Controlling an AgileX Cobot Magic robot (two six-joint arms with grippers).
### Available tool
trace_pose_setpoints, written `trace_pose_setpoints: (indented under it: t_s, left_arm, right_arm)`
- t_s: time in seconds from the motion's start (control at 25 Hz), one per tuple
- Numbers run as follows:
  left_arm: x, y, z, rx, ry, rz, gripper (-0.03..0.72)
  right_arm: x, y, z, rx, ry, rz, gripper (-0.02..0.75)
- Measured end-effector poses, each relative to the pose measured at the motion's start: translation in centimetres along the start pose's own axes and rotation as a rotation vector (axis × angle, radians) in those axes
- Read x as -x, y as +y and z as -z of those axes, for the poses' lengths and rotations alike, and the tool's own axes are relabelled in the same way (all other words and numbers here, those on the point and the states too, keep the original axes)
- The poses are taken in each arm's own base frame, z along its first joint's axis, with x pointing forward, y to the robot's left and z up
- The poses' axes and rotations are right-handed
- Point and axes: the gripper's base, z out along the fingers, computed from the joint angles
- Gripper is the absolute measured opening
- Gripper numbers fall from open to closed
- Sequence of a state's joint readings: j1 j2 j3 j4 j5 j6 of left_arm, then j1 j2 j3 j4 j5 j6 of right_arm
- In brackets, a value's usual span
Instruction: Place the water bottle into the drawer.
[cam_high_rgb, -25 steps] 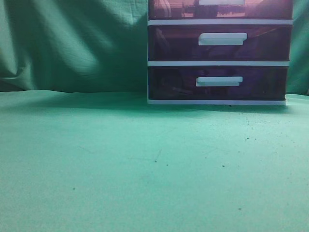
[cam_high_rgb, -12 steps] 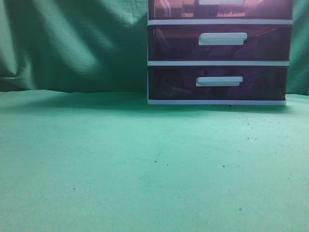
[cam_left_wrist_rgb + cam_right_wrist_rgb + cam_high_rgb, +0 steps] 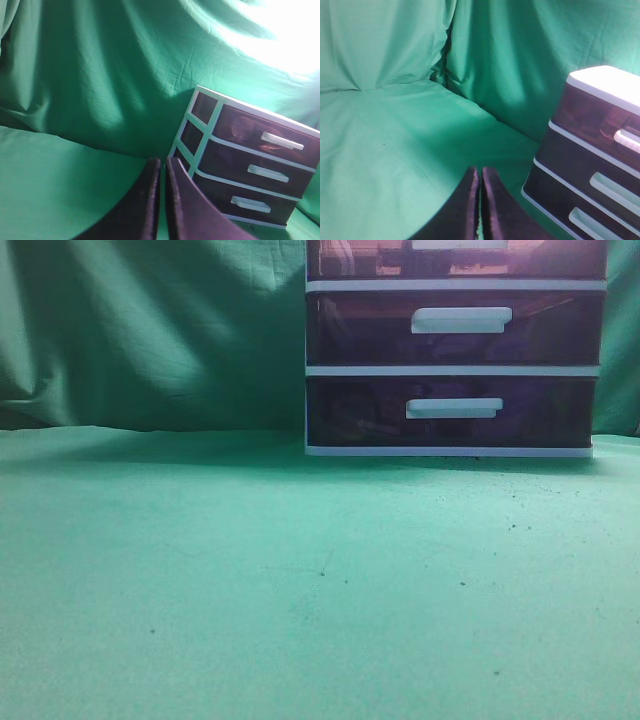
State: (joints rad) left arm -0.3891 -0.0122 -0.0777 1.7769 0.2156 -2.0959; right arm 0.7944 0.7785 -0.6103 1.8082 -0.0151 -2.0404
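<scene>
The water bottle is not visible in any view, so I cannot say which way it lies from either tool, nor how its long axis runs. The drawer (image 3: 455,258), reddish-pink with a white handle, is the top one of the three-drawer unit (image 3: 455,370), which stands on the green bench (image 3: 250,590) at the back right. It looks closed, and through its front something is seen faintly, but I cannot tell what.

The left tool (image 3: 163,200) is clenched and grasps nothing; the unit lies ahead and to its right. The right tool (image 3: 480,205) is also clenched and empty, with the unit close on its right. I judge that the right arm is nearer to the drawer.
</scene>
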Motion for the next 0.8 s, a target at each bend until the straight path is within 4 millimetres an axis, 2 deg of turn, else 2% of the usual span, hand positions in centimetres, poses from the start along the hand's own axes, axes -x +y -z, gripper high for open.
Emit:
trace_pose_setpoints:
  t_s: [0.48,0.72,0.8]
  left_arm:
    - [0.0,0.0,0.0,0.004,-0.002,0.000,0.000]
    - [0.0,0.0,0.0,0.005,-0.003,0.000,0.000]
    - [0.0,0.0,0.0,0.005,-0.003,0.000,0.000]
  right_arm:
    - [0.1,0.1,0.0,0.015,-0.008,-0.009,0.000]
    - [1.4,1.9,1.2,0.217,-0.128,-0.068,0.000]
    - [1.4,2.4,1.6,0.283,-0.104,-0.132,0.000]
